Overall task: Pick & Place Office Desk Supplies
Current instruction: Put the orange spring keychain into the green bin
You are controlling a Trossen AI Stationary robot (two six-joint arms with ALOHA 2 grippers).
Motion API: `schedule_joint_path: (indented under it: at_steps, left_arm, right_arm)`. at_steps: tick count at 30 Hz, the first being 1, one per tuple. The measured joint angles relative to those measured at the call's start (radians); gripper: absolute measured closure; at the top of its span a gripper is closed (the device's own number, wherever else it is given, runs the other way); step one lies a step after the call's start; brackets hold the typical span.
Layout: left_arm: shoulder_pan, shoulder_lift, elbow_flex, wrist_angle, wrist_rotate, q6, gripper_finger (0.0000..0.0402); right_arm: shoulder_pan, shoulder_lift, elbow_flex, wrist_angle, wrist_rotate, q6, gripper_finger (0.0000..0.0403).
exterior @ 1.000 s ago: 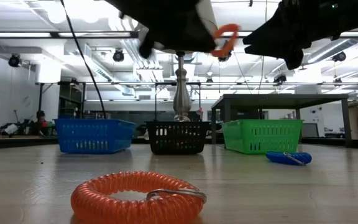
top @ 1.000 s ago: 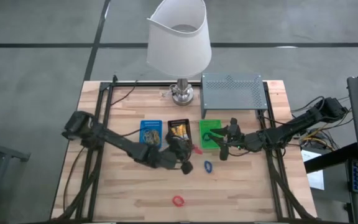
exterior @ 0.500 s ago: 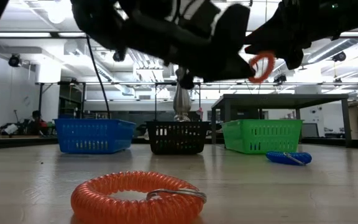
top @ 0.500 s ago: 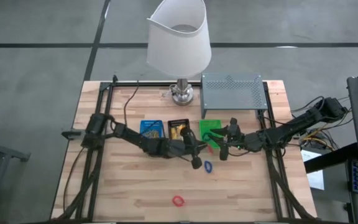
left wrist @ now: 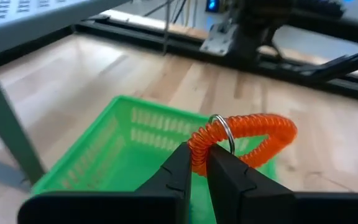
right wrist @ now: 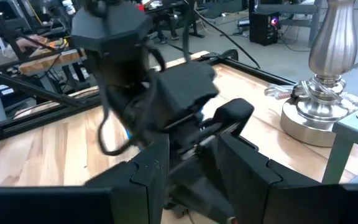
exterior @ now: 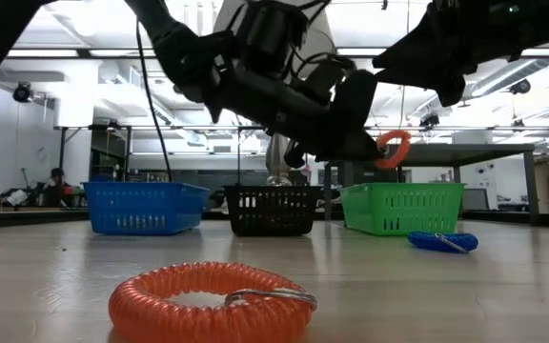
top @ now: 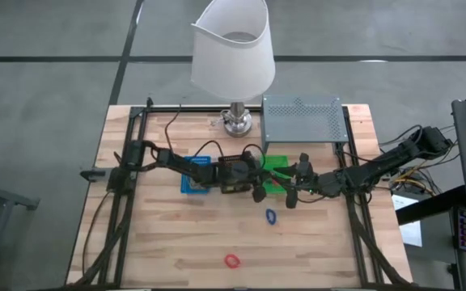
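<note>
Stretching wooden tabletop (exterior: 503, 286) below fluorescent-lit workshop, black workbench (exterior: 417, 152) behind.

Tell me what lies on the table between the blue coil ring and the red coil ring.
Nothing: in the high view, only bare wooden table separates the blue coiled plastic ring from the red coiled plastic ring.

No legible text, label, brand, number or sign anywhere in these views.
</note>
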Motion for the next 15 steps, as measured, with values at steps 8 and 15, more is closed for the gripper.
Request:
schedule_joint_path:
  at_steps: [8,15]
  left_arm:
    - [0.012,0.000,0.073,-0.186,0.000,0.004,0.0360]
    - [0.017,0.000,0.085,-0.236,-0.002,0.005,0.0360]
  right_arm:
    - [0.000,0.000,0.000,0.000,0.000,0.000,0.0268]
    - [0.000,0.000,0.000,0.000,0.000,0.000,0.0268]
